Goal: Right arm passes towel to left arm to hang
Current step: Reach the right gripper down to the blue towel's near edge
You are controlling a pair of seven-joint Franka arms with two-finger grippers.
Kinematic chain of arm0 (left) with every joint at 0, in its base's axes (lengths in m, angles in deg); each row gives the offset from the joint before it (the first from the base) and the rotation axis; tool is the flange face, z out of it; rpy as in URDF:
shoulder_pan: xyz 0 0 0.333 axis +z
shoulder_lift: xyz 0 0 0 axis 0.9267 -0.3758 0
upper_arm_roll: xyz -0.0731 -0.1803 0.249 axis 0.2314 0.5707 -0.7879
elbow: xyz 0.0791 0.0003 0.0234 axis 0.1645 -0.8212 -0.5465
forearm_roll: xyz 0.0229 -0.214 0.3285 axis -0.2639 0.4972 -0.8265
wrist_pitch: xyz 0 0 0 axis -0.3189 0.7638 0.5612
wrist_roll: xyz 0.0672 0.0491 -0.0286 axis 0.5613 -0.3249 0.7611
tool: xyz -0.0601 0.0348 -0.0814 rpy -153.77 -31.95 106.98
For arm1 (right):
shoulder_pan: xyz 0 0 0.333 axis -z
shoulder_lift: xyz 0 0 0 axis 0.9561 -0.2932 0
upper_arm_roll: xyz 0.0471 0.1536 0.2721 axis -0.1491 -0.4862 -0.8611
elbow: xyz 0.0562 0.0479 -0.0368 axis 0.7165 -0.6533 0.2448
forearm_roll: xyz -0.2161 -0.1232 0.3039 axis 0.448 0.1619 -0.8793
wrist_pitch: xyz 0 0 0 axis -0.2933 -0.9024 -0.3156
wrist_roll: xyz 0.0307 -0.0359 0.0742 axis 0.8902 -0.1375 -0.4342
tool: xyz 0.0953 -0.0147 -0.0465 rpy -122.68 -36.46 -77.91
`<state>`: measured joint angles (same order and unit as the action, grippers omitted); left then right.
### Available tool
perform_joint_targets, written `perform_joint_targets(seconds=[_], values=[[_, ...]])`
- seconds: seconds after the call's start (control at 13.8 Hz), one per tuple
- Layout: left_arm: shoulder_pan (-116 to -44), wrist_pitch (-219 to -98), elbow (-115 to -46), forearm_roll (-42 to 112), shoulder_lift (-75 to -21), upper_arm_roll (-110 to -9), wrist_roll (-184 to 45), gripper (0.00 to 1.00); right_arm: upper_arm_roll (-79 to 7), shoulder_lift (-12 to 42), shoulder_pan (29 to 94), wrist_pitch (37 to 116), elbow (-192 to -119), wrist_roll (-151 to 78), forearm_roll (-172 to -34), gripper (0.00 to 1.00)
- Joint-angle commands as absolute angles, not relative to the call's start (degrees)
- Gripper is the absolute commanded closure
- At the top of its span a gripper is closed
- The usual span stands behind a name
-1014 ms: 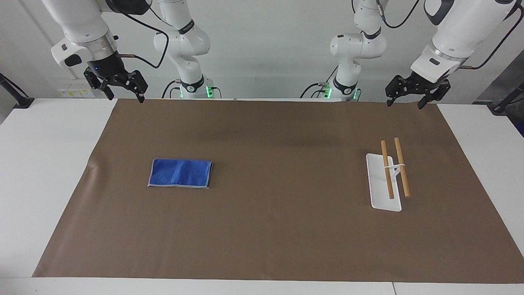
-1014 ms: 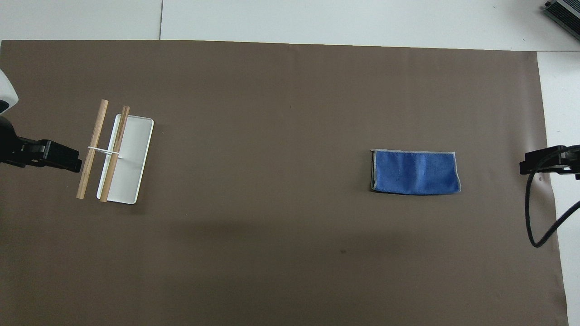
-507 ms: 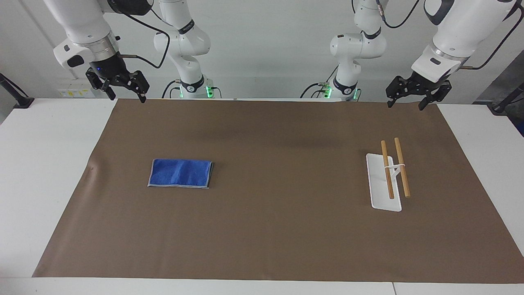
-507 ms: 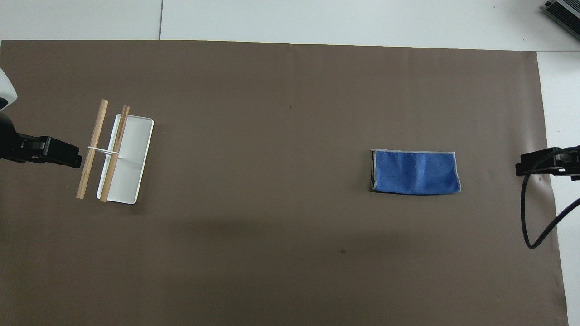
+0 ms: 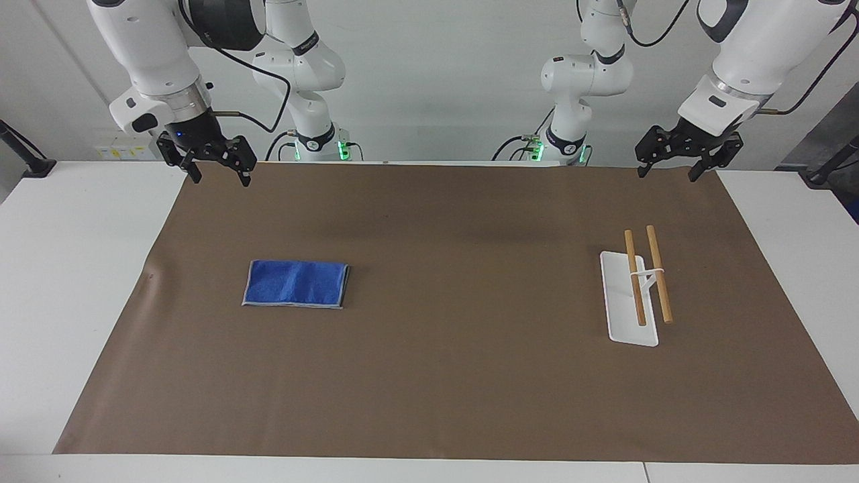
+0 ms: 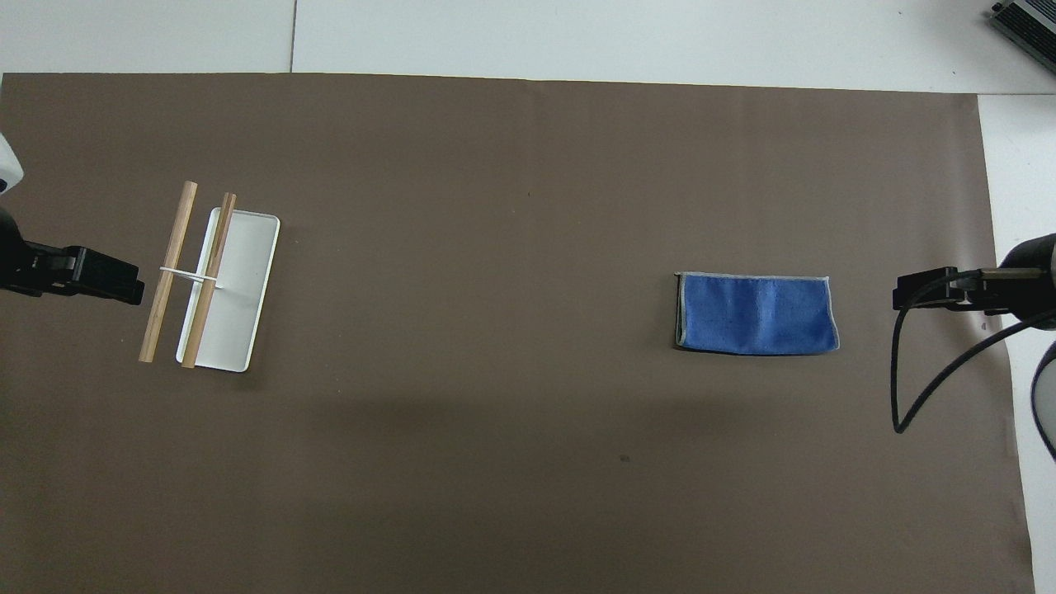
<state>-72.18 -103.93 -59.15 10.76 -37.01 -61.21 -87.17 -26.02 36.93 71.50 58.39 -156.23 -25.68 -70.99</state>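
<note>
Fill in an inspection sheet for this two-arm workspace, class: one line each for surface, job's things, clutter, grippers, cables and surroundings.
Surface: brown mat lies flat on a white table.
Job's things: blue towel lies folded flat on the mat, toward the right arm's end; rack with two wooden rails on a white base stands toward the left arm's end, bare.
Clutter: nothing seen.
Grippers: right gripper open, raised over its own end of the mat; left gripper open, raised, waiting; neither touches anything.
Cables: black cable loops from the right arm's wrist.
Surroundings: pale wall.
</note>
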Motion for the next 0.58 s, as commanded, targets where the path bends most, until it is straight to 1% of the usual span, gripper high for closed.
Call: perform_joint_targets(seconds=[0.0, 0.14, 0.51], values=[[-72.23, -105.23, -61.44, 10.72, -35.29, -61.41, -87.14, 0.0, -26.23, 38.04, 70.23, 65.21, -163.2, -26.1, -71.1, 0.0], [-72.15, -104.62, -61.53, 10.72, -35.2, -61.49, -87.05, 0.0, -26.23, 36.2, 68.65, 73.27, -167.41, -25.92, -71.19, 0.0], [-71.8, -104.62, -61.44, 10.72, -35.29, -61.76, -87.14, 0.0, -26.23, 29.88, 67.33, 86.38, -174.01, -26.01, -71.19, 0.0]])
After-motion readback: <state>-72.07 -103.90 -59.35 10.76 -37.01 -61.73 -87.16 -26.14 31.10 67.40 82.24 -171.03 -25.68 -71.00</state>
